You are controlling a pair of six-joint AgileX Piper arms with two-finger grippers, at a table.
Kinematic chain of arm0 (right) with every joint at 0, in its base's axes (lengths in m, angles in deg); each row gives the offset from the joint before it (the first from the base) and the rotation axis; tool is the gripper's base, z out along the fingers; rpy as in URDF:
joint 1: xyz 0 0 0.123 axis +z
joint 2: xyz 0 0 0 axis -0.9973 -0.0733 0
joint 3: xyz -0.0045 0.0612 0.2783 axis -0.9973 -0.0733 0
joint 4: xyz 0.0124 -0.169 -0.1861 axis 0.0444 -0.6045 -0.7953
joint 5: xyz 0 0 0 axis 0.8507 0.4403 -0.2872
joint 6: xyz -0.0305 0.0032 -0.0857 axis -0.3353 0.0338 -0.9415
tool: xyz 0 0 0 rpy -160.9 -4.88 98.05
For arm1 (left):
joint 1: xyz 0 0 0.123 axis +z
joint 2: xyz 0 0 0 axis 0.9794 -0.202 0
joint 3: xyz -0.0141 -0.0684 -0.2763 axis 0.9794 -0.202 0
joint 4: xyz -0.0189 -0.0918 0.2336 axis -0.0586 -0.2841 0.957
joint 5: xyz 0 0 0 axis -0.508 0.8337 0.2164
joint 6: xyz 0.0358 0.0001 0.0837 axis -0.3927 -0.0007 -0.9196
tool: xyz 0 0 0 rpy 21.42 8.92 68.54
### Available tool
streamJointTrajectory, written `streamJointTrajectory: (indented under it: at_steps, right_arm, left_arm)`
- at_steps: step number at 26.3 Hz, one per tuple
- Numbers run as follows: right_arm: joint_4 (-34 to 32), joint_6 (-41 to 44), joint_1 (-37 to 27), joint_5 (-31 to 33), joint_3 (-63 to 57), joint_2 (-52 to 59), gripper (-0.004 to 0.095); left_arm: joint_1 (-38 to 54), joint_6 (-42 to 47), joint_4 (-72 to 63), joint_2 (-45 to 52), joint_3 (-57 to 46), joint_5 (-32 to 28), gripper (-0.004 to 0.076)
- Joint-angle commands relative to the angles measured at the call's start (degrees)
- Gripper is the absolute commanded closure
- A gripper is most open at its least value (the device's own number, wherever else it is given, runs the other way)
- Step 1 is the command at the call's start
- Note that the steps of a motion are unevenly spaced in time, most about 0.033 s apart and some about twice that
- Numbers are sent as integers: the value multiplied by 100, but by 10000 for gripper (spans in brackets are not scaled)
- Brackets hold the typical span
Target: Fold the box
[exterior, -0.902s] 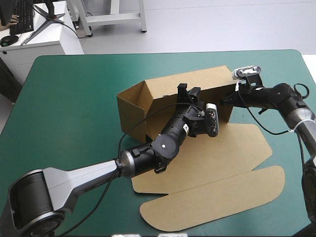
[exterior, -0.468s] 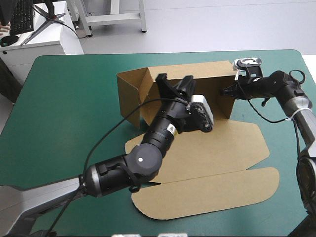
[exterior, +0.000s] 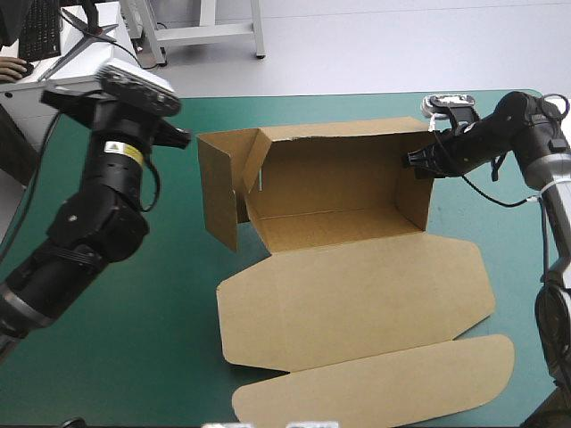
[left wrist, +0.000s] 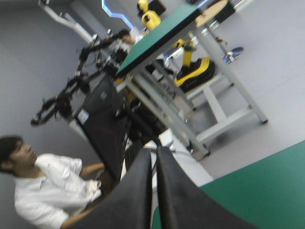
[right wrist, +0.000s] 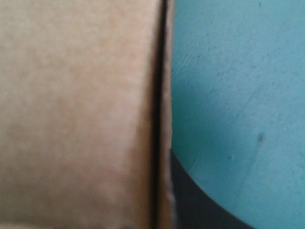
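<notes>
The left arm [exterior: 98, 205] stood raised over the table's left side, bent upward so that its wrist looked level out past the table's edge. The left gripper [left wrist: 155, 151] was closed on nothing, its two broad black fingers [left wrist: 138, 195] meeting in one pointed arch. The right arm [exterior: 526, 134] reached in low from the table's right edge, its wrist turned toward the box.

The brown box of cut cardboard [exterior: 330, 192] sat at the far middle of the teal-green cover [exterior: 116, 357] as an open tray. Its back and end walls stood upright, a flap at its left end swung outward, and its lid panel [exterior: 357, 303] lay flat toward the near edge. It was well apart from the left gripper. The right gripper [exterior: 419, 160] was pinched on the box's right end wall [exterior: 413, 201] near its upper edge.

Only the left wrist view showed that gripper's fingers; in the high view they could not be made out. The right wrist view showed the grip close up. The board's edge [right wrist: 164, 119] ran ahead of the gripper. One black finger [right wrist: 200, 207] lay against its outer side, over the cover, and the other was hidden behind the board.
</notes>
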Motion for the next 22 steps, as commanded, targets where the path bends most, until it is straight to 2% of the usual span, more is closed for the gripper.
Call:
streamJointTrajectory:
  at_steps: [1,7,10,16,17,18,19,20,22]
  right_arm:
    - [134,436,67,475,282,349,910]
    - [-1080,1161,967,475,272,283,910]
    - [-1687,1581,1317,475,272,26,911]
    - [-1738,1741,1366,318,335,-461,879]
    - [-1738,1757,1366,265,335,-510,856]
    - [-1738,1752,1366,165,371,-633,762]
    - [-1726,1752,1366,101,406,-672,713]
    - [-1687,1743,1366,-27,512,-736,585]
    - [-1695,1743,1366,-92,799,-762,452]
  left_arm:
    - [873,-302,-754,272,190,-211,712]
    - [2363,-1752,-3052,245,154,-548,713]
    - [2975,-2370,-4026,171,133,-446,713]
    - [3652,-3579,-5374,-53,133,-148,712]
    - [3697,-3683,-5524,-90,133,-148,713]
    - [3697,-3797,-5699,-180,133,-148,713]
    - [3697,-3824,-5741,-214,133,-148,713]
    - [3697,-3866,-5799,-285,133,-148,713]
    - [3697,-3881,-5811,-398,133,-122,713]
